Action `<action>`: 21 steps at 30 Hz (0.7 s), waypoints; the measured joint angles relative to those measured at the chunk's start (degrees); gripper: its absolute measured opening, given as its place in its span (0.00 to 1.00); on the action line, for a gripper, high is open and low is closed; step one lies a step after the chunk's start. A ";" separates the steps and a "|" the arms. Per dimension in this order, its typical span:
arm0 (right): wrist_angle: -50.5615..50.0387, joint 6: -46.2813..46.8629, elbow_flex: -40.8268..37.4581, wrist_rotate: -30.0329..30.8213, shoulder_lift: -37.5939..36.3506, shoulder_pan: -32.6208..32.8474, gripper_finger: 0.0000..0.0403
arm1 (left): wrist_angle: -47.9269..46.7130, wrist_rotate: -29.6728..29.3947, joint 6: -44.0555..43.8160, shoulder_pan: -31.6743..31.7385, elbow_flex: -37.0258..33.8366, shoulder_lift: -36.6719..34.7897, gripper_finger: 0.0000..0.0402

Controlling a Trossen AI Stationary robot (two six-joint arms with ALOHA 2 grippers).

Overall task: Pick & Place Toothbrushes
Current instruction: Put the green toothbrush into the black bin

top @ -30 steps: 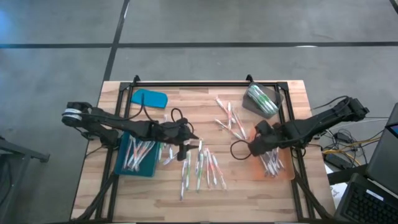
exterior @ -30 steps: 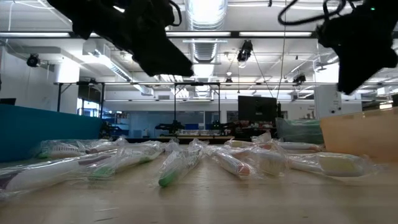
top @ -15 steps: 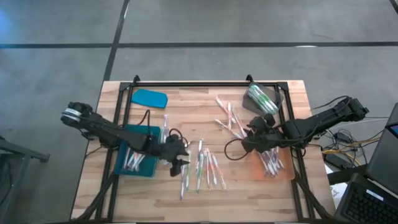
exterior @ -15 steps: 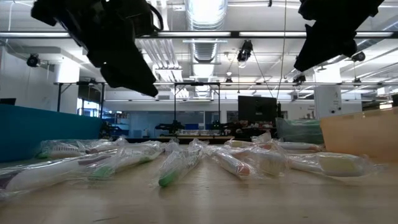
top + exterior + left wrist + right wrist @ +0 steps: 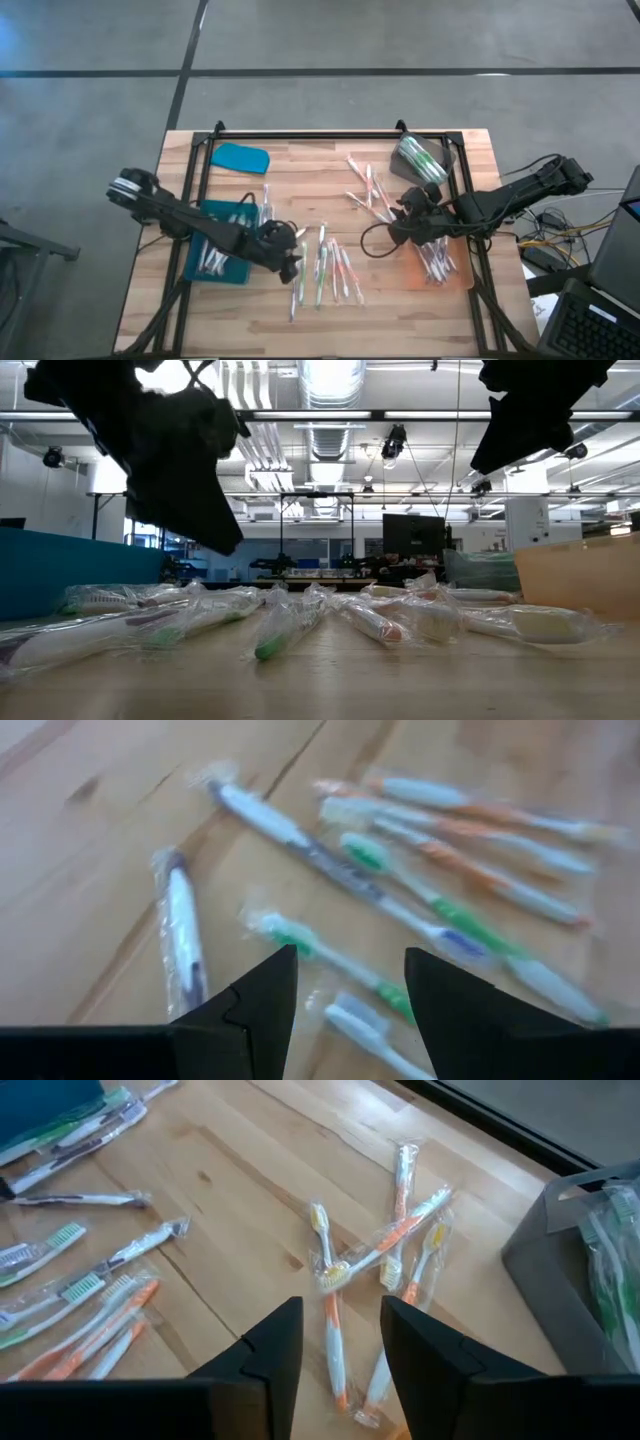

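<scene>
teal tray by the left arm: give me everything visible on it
The teal tray is a shallow rectangular bin, plastic by its look, lying flat on the wooden table at its left side. Several wrapped toothbrushes lie in it, white with green and pink parts. The left arm crosses above it, hiding part of its middle, with the left tool just past its right edge over the loose toothbrushes. A separate teal lid-like piece lies apart, farther back.

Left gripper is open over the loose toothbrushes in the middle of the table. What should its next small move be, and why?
Probably lower the left gripper straight down onto the green-and-white toothbrush lying in line with the gap between its fingers, then close. The jaws stand open and empty, above the scattered toothbrushes rather than among them. The right gripper hovers, also empty, over the orange cluster, clear of this path.
</scene>
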 joint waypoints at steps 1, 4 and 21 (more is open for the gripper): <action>-0.04 0.01 0.00 0.00 0.00 0.00 0.34 | -0.40 -0.27 -0.70 0.13 0.17 0.78 0.47; -0.02 0.00 -0.03 -0.04 0.00 0.00 0.36 | -0.33 -0.80 -2.98 0.82 0.85 2.65 0.47; -0.09 -0.22 -0.05 -0.02 0.00 0.00 0.44 | -0.25 1.87 -8.07 2.08 2.61 10.59 0.47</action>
